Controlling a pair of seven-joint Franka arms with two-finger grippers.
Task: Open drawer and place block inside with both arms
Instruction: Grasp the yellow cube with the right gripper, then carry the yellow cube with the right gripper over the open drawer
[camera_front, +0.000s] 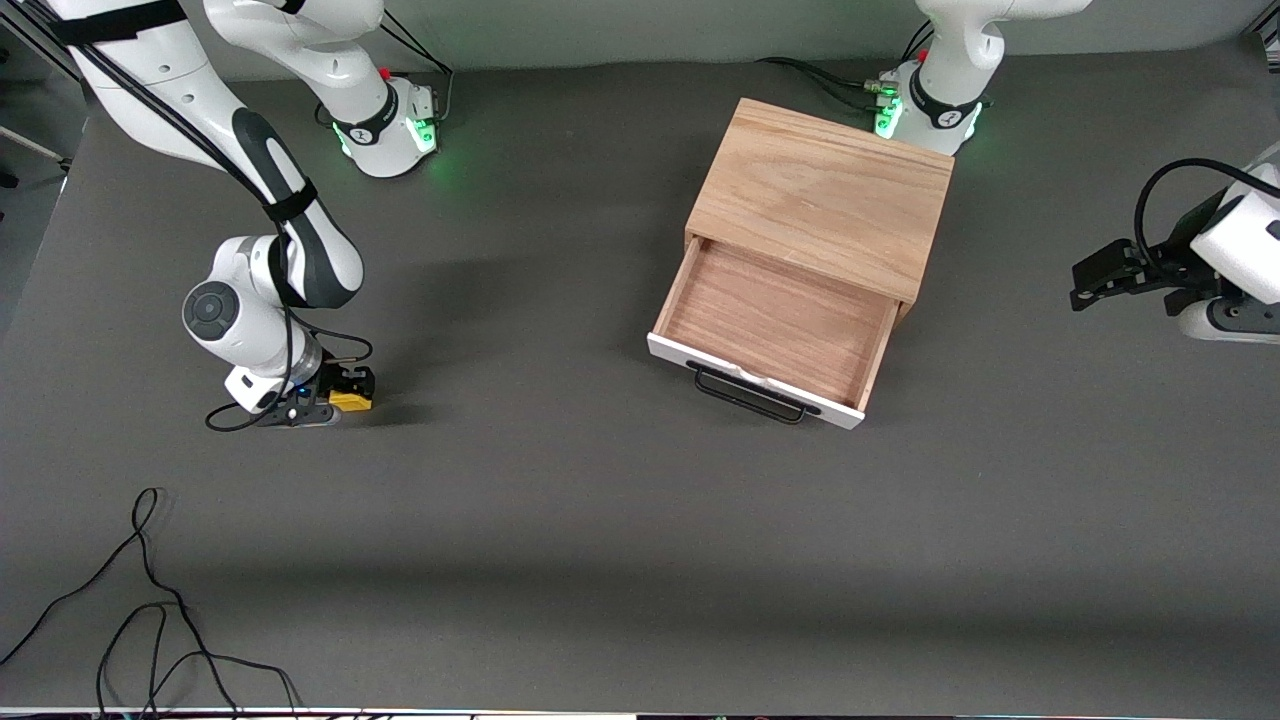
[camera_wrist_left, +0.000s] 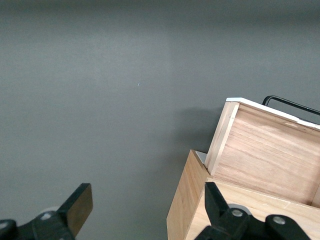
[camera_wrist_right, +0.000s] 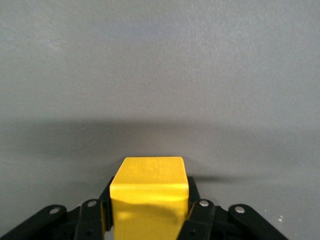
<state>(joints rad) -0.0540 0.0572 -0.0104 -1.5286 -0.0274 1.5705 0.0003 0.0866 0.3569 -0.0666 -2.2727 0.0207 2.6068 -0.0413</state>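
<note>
Already done: we judge the opening step complete, since the drawer (camera_front: 775, 322) stands pulled well out of its oak box (camera_front: 822, 196), its wood floor bare.
Step in hand: we read this as the pick-up of the block (camera_front: 352, 401), with the carry to the drawer not yet made.
Right hand: low at the worktop (camera_front: 600, 540) toward the right arm's end, the right hand (camera_front: 340, 397) has its fingers closed on the block; in the right wrist view the yellow cube (camera_wrist_right: 149, 197) sits squarely between the black pads.
Left hand: the left hand (camera_front: 1090, 282) hangs over the worktop at the left arm's end, beside the box and well apart from it, fingers spread with nothing between them; we take this arm to be waiting.
Block's place: well apart from the drawer, toward the right arm's end and slightly nearer the front camera than the drawer's front panel.
Next move: we would expect a lift, a carry over the open tray, then a release above the wood floor, clear of the white front (camera_front: 752, 380) and black handle (camera_front: 750, 395).
Block's look: bright yellow, clean flat faces, crisp edges, small against the box.
</note>
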